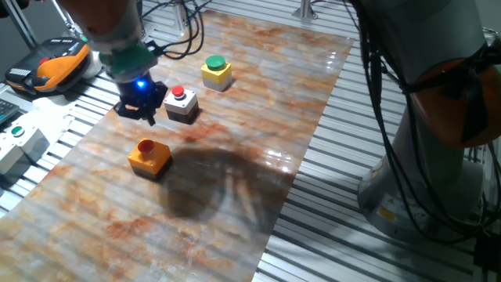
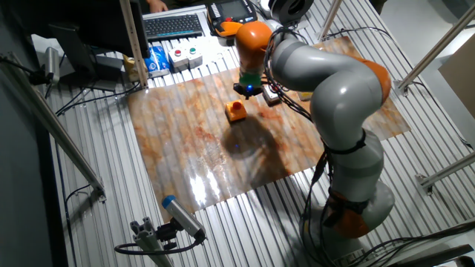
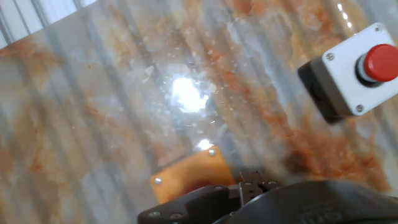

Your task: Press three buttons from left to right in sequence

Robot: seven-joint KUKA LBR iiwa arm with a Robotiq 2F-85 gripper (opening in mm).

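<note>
Marbled in rust and grey, a glossy board covered the slatted metal desk, and a broad dark shadow lay across its middle. Nearest in the one fixed view sat the orange box with red cap, upright on the board and well apart from the other two boxes. Just beyond it hung the gripper, black, with a blue light glowing on its body under a green ring, poised above the board between the orange box and the grey-white box with red cap; it stood just beside the grey-white box on that box's left in this view, and it touched neither box. Its fingers were together, though the hand view showed only a dark mass at the bottom edge with the orange box partly hidden behind it and the grey-white box at the upper right. Farther back, the yellow box with green cap rested near the board's far part, close to the grey-white box, so the three ran in a slanting row. Off the board at the left edge stood a white control box with a small green button, and behind it an orange and black handheld pendant. On the right rose the arm's grey base, draped with black cables.
</note>
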